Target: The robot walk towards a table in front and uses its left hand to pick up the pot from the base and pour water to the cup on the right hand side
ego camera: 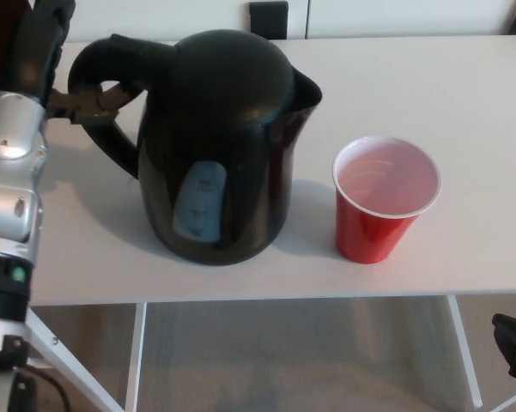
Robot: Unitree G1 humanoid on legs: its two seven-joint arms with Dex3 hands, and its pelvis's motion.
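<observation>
The black kettle (223, 129) stands upright on the white table (464, 86), spout toward the red cup (385, 199), which stands just to its right, apart from it. The cup's white inside shows a little clear liquid. My left hand (43, 51) sits at the far left edge beside the kettle's handle (112, 64). The top of the handle is bare, and only one dark fingertip (90, 103) reaches into the handle loop. The hand is open. A small black part of my right hand (515, 348) shows low at the right edge, below the table.
A small black object (268, 17) sits at the table's far edge behind the kettle. The table's front edge runs just below the kettle and cup, with white table legs (464, 352) and grey floor beneath.
</observation>
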